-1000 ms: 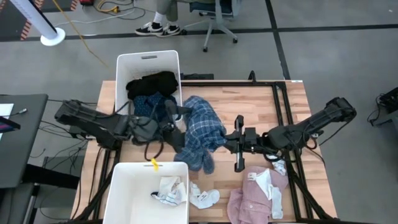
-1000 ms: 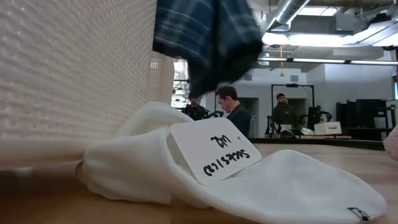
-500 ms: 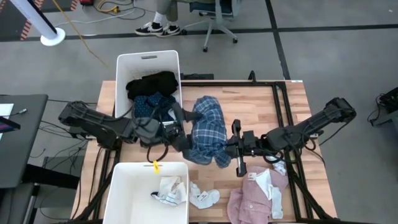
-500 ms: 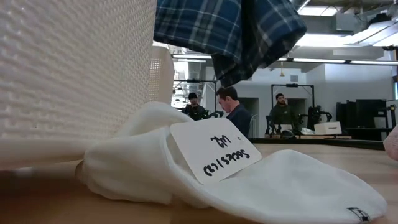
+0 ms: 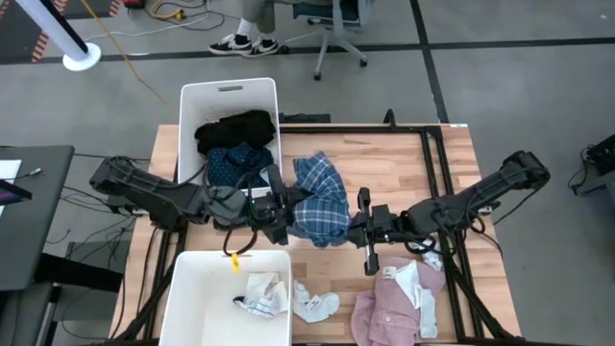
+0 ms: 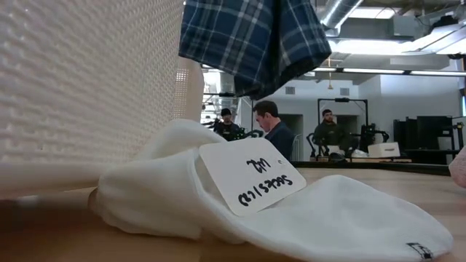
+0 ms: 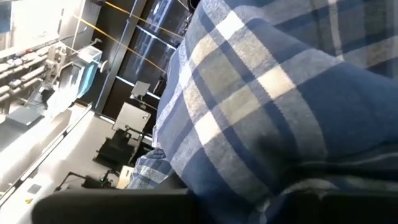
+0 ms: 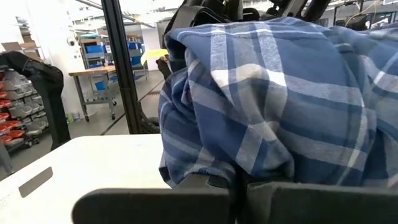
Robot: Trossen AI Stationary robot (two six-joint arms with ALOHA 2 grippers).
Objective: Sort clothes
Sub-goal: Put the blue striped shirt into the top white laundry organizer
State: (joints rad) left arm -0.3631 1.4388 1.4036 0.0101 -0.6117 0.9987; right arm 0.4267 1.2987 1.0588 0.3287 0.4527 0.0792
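1. Plaid shirt (image 5: 317, 200) — bunched between both grippers, lifted off the table.
2. Left gripper (image 5: 281, 213) — clamped on the shirt's near edge.
3. Right gripper (image 5: 357, 229) — gripping its opposite edge.
4. Socks (image 5: 314, 305), pink shirt (image 5: 389, 303) — on the table, below the right gripper.

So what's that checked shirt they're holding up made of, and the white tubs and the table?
The blue plaid shirt looks like soft woven cotton or flannel: matte, with the weave visible up close and loose folds. The white bins look like moulded plastic, with a fine textured wall in the low view. The table seems to be light wood planks, going by the visible grain and seams.
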